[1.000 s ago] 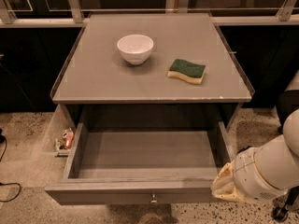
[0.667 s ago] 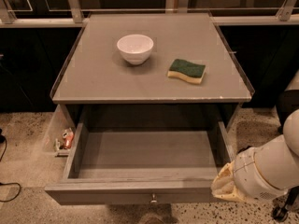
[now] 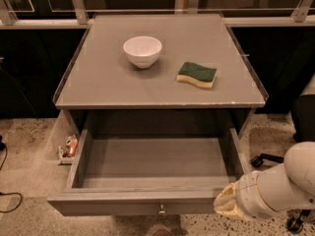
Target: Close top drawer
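The wide grey wooden top drawer (image 3: 123, 204) stood pulled far out from under the flat grey counter (image 3: 98, 82). Its deep tray lay open to view with nothing seen inside, and its front panel was nearest the camera. The robot's end effector (image 3: 225, 203), wrapped in a cream-coloured cover at the tip of a white arm, sat low on the right at the right-hand end of that front panel, touching it or just beside it. Whether it was open or closed could not be told, but it had hold of nothing. The drawer looked stiff and fairly heavy, a rigid box likely to slide straight back under a steady push rather than needing a grip. The broad flat front seemed the best place to press, ideally nearer the middle by the small round metal knob (image 3: 161, 210), since a shove at one corner might skew the drawer and make it bind. Counted, there was one drawer, one knob, one round white bowl (image 3: 142, 50) and one green-and-yellow sponge (image 3: 197, 74), these last two resting apart on the counter.
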Tool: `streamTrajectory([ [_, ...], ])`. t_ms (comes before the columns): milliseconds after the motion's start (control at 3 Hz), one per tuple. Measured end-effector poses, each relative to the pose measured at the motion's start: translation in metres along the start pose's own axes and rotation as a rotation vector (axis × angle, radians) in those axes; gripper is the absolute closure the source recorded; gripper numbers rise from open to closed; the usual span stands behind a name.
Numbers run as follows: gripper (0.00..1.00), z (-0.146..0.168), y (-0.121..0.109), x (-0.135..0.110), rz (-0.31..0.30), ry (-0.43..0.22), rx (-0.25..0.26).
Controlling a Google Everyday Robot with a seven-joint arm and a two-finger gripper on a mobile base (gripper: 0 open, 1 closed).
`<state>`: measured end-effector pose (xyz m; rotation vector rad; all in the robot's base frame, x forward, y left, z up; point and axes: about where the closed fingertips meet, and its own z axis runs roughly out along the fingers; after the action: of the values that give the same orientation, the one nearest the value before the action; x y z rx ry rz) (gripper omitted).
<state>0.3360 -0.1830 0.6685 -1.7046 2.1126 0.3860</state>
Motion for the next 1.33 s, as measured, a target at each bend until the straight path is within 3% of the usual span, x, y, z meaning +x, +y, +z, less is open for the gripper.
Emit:
streamTrajectory([
  [333, 1.00, 0.0248, -0.0106, 0.0124, 0.037, -0.034, 0.028],
  [667, 0.81, 0.0265, -0.0127, 0.0130, 0.039, -0.036, 0.033],
  [1333, 0.35, 0.0265, -0.0127, 0.0130, 0.039, -0.036, 0.033],
])
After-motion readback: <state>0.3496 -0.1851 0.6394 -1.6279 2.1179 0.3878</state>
